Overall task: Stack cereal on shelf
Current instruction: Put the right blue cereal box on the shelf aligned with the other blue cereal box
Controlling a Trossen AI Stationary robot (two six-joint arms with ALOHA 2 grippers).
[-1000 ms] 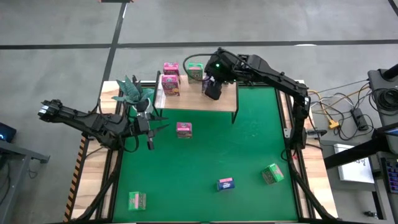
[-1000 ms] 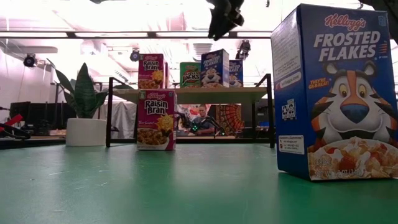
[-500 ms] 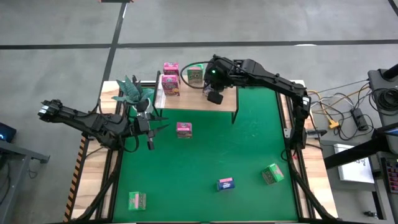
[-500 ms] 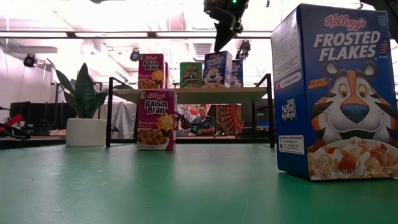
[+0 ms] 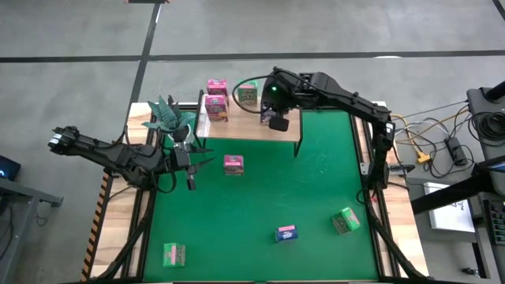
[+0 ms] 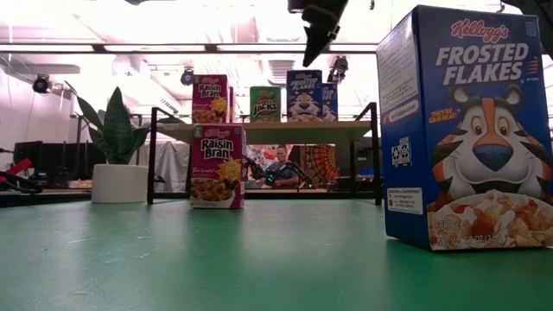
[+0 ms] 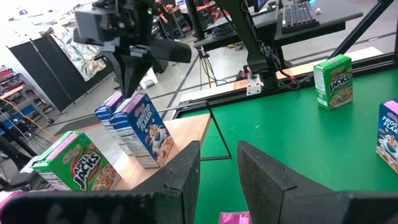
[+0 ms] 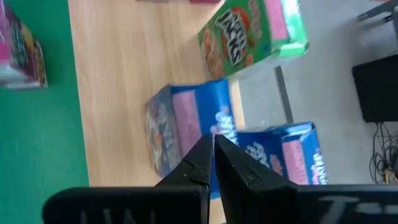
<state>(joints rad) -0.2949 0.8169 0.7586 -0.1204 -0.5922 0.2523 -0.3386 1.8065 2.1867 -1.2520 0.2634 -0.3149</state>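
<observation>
Two blue cereal boxes (image 7: 138, 127) stand upright on the shelf (image 5: 245, 125), beside a green box (image 5: 248, 94) at their nine o'clock. The right gripper (image 6: 317, 39) hangs above them, fingers together, holding nothing. The left gripper (image 5: 189, 180) waits near the plant (image 5: 168, 115), fingers apart.

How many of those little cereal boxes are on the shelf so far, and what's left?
Five look done: two pink boxes, a green box and two blue boxes stand on the shelf. Nothing is in hand: the right gripper hovers shut above the blue pair, and the left gripper waits open. Four remain on the mat: a pink one, a blue one and two green ones.
</observation>
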